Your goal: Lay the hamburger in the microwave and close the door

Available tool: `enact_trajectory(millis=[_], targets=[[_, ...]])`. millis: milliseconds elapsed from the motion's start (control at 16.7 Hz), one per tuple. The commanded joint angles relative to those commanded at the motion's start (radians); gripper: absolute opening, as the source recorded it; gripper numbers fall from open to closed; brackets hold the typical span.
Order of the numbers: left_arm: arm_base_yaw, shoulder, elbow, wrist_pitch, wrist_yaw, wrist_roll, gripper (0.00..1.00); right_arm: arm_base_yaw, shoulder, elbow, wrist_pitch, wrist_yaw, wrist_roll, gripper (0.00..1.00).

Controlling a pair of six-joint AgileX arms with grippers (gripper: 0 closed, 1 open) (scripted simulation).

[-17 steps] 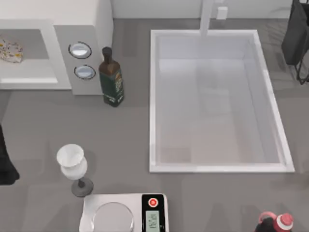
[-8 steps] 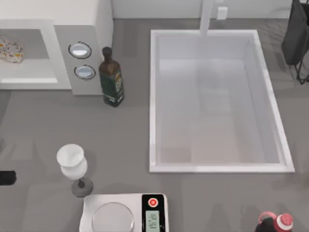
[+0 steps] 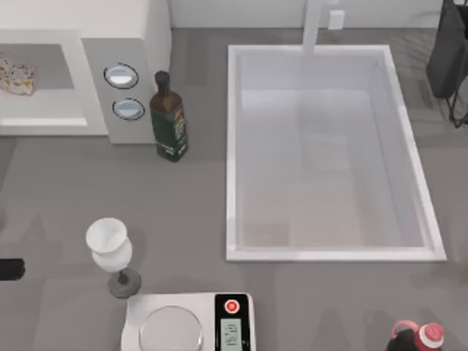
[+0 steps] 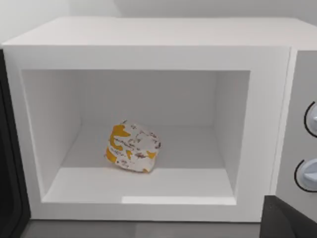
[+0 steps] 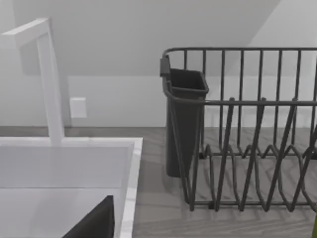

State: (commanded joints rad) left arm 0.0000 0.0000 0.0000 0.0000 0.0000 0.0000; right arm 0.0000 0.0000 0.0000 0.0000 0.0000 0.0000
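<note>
A dark bit of the left gripper (image 4: 290, 220) shows at the corner of the left wrist view. It hangs in front of the microwave (image 4: 148, 34), apart from it. I cannot tell if this gripper is apart or together. It holds nothing that I can see.

The front of the microwave is open. The hamburger (image 4: 132, 147) lies on the floor inside the white box, near the middle and a bit toward the back. It touches no wall. A dark panel stands at one side of the opening. It looks like the door (image 4: 7, 148) swung open.

From above, the microwave sits at the back left of the tabletop (image 3: 197, 219). Its grey side panel has 2 round dials (image 3: 121, 75), one above the other. A dark green bottle (image 3: 169, 121) stands upright just beside that panel. Nearer the front stands a white wine glass (image 3: 110, 248), and just beside it a white scale (image 3: 186, 322).

A big white sink (image 3: 232, 146) sits on the right half, with a white tap (image 3: 313, 25) at its back.

A dark bit of the right gripper (image 5: 94, 223) hangs by the sink's rim. I cannot tell if it is apart or together. Past it stands a dark dish rack (image 5: 247, 129).
</note>
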Motion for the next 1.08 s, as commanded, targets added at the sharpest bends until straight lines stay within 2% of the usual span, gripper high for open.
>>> enact_trajectory(millis=[360, 780, 1080], targets=[[0.014, -0.017, 0.008, -0.017, 0.009, -0.001, 0.00, 0.000, 0.000, 0.000, 0.000, 0.000, 0.000, 1.00], [0.069, -0.145, 0.048, -0.193, 0.069, -0.002, 0.00, 0.000, 0.000, 0.000, 0.000, 0.000, 0.000, 1.00], [0.051, -0.132, 0.047, -0.184, 0.050, -0.002, 0.00, 0.000, 0.000, 0.000, 0.000, 0.000, 0.000, 1.00]])
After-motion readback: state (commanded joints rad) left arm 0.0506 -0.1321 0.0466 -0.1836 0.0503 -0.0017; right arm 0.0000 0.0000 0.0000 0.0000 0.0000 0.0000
